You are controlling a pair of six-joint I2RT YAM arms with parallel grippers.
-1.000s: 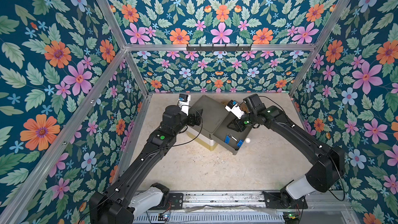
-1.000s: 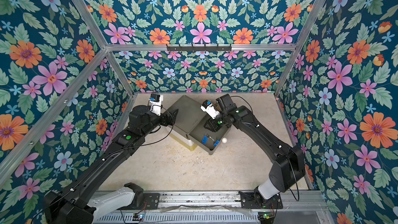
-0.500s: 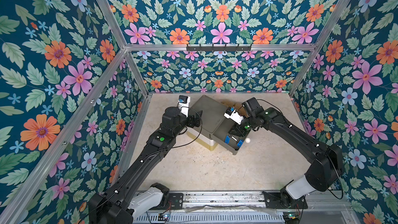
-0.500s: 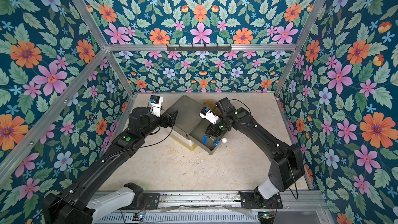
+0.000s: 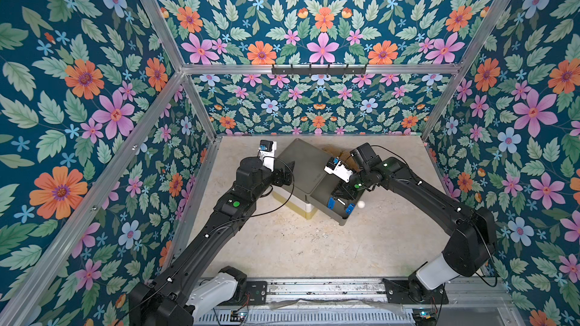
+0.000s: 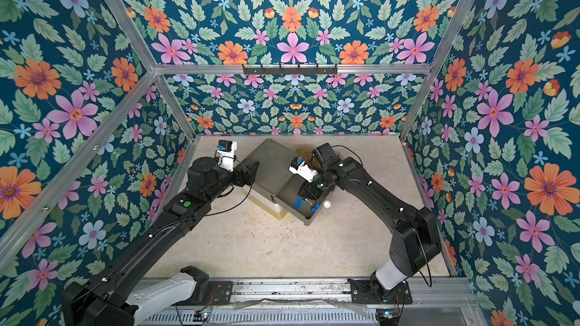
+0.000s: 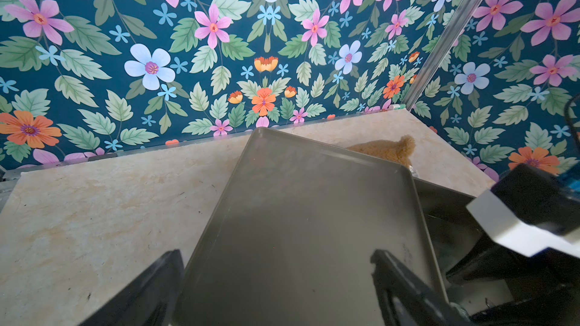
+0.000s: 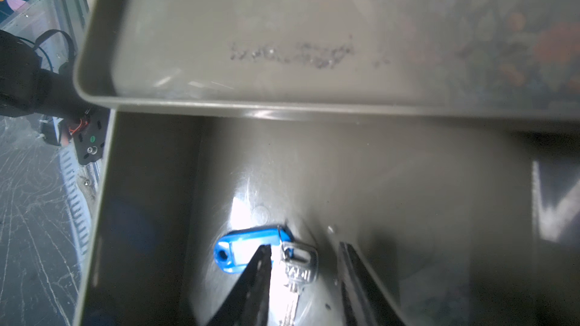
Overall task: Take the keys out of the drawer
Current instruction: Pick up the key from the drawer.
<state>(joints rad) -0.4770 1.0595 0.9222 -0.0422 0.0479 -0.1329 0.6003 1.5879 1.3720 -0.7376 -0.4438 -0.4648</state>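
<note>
A grey-green drawer [image 5: 340,221] stands pulled out of its cabinet [image 5: 298,164] toward the front right. Two keys with blue tags lie in it in both top views, one [image 5: 330,202] at the left and one [image 5: 347,210] by the front wall. My right gripper [image 5: 341,196] reaches down into the drawer. In the right wrist view its jaws [image 8: 305,246] are open, with the silver key [image 8: 298,272] lying between the fingertips and its blue tag [image 8: 244,250] just outside one finger [image 8: 260,277]. My left gripper [image 7: 276,255] is open at the cabinet's left edge.
A white round knob [image 5: 361,204] sticks out of the drawer front. A tan plush thing [image 7: 386,152] lies behind the cabinet near the back wall. A black hook rail [image 5: 318,69] hangs on the back wall. Lower drawers [image 5: 306,211] show white and yellow under the cabinet.
My right gripper has come down and forward into the open drawer, and its jaws have narrowed a little. The left arm has stayed by the cabinet.
</note>
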